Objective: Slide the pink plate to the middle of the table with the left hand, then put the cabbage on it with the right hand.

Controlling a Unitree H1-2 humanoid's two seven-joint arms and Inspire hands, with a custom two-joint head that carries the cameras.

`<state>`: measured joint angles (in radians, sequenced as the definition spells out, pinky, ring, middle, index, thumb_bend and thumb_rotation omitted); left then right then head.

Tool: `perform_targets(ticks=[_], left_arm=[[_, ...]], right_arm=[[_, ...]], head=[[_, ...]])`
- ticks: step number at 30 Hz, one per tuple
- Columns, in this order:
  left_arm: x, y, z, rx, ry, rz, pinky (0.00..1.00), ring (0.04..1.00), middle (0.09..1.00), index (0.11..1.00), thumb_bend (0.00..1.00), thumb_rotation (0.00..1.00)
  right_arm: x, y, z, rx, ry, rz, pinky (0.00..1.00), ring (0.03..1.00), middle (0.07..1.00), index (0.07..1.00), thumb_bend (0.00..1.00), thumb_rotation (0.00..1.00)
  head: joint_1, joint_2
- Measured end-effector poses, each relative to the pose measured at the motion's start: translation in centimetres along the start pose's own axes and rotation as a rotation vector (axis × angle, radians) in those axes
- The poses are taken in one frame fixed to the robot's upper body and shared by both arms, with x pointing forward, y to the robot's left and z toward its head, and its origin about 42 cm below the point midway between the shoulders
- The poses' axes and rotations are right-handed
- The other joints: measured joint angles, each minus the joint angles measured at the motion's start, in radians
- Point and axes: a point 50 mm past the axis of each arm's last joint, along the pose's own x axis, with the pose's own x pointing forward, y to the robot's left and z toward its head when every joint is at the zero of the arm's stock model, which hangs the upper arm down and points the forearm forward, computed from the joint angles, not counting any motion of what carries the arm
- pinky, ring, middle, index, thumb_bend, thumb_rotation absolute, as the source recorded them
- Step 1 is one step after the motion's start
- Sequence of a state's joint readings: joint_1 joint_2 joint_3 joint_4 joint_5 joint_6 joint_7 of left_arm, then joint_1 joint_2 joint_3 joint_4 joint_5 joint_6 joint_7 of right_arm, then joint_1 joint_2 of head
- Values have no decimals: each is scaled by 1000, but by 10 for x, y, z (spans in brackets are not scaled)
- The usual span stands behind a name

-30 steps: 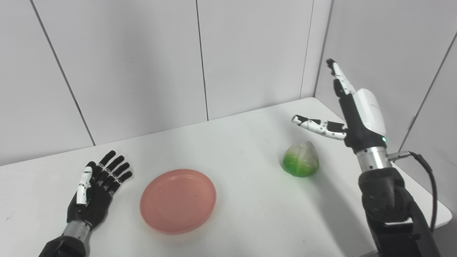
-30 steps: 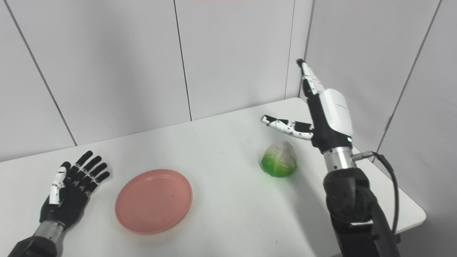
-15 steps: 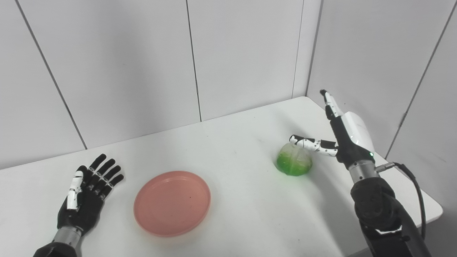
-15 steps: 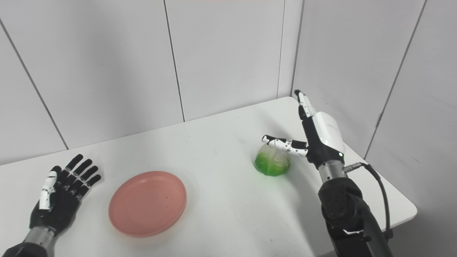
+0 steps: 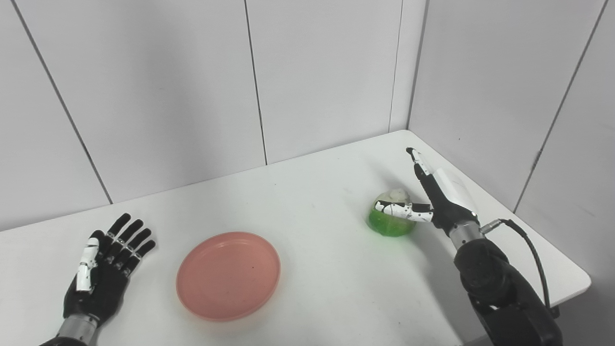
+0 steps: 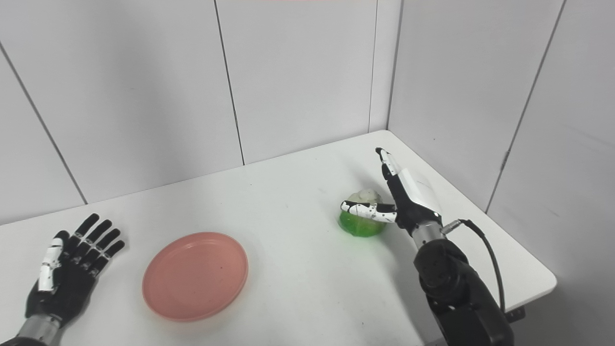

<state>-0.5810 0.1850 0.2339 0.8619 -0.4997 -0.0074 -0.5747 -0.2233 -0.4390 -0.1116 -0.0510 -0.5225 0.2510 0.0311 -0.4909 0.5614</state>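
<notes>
on the table's right side, the cabbage [image 5: 391,220] lies between the spread thumb and fingers of the unclenched right hand [image 5: 435,199].

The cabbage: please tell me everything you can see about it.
The cabbage is a small rounded head, bright green low down and pale, whitish at the top, with a glossy, plastic look. It sits on the white table, right of the pink plate and apart from it. The right robot hand is open around it, thumb across its front; contact is unclear.
</notes>
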Motion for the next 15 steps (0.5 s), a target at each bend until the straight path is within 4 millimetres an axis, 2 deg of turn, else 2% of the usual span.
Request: perform_targets(ticks=[11,15], left_arm=[[-4,4,2,1,4,-4,790,818,832,827,406,842],[-5,4,2,-1,4,-3,793,822,835,827,411,817]], right_arm=[[11,2,-16,-15,55,28,880,985,1000,1000,1000,593],[14,3,-19,-16,64,31,871,987,1000,1000,1000,575]], head=[[0,15],[0,21]])
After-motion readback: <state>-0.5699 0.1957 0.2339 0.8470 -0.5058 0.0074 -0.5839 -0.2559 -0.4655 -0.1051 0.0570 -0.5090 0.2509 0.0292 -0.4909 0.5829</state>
